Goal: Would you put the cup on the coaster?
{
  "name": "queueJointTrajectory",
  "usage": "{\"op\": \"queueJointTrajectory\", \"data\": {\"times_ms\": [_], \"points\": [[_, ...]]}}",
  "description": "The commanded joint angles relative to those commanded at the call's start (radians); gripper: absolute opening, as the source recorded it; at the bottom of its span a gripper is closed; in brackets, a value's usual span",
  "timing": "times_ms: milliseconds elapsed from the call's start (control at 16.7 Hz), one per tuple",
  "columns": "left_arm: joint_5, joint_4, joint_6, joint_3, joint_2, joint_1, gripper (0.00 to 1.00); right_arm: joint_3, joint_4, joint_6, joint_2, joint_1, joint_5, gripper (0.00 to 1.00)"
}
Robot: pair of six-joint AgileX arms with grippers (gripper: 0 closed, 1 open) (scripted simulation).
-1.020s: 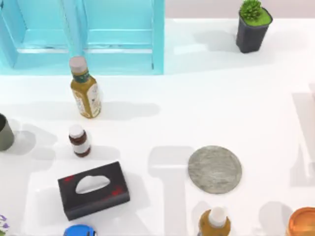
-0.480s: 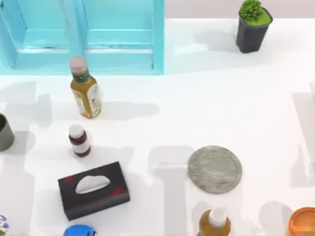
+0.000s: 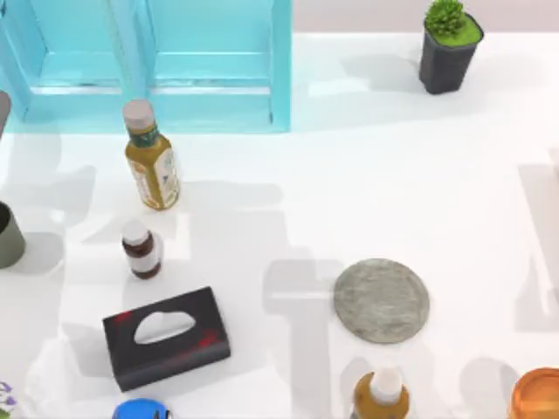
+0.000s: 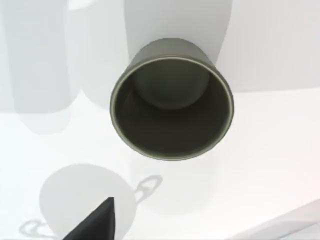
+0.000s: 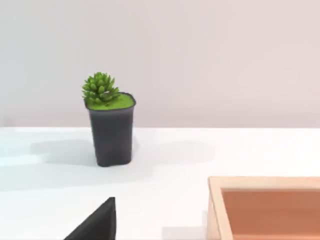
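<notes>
- The small matte grey-olive cylindrical cup (image 3: 9, 236) sits upright at the far left edge of the white table (image 3: 349, 192), cut off by the frame, left of the small brown pill bottle with a white cap (image 3: 140, 250).
- The left wrist view looks straight down into the cup (image 4: 171, 100); it's empty with a dark inside, and nothing touches it.
- One dark fingertip (image 4: 95, 224) of the left gripper pokes in near it. Can't tell how open that gripper is.
- The flat round mottled grey stone-like coaster (image 3: 381, 300) lies bare, right of centre, well apart from the cup, right of the black tissue box (image 3: 166, 337).
- The right wrist view shows a dark fingertip (image 5: 97, 223), the dark square pot with a green plant (image 5: 111, 125) and a wooden tray corner (image 5: 265, 205); can't tell that gripper's opening either.
</notes>
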Motion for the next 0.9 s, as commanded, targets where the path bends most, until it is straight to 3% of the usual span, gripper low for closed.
{"op": "queueJointTrajectory", "data": {"times_ms": [540,900], "points": [[0.012,0.009,0.005,-0.006,0.030,-0.001,1.00,0.000,0.000,0.000,0.000,0.000,0.000,1.00],[0.013,0.262,0.009,-0.178,0.091,0.001,1.00,0.000,0.000,0.000,0.000,0.000,0.000,1.00]]}}
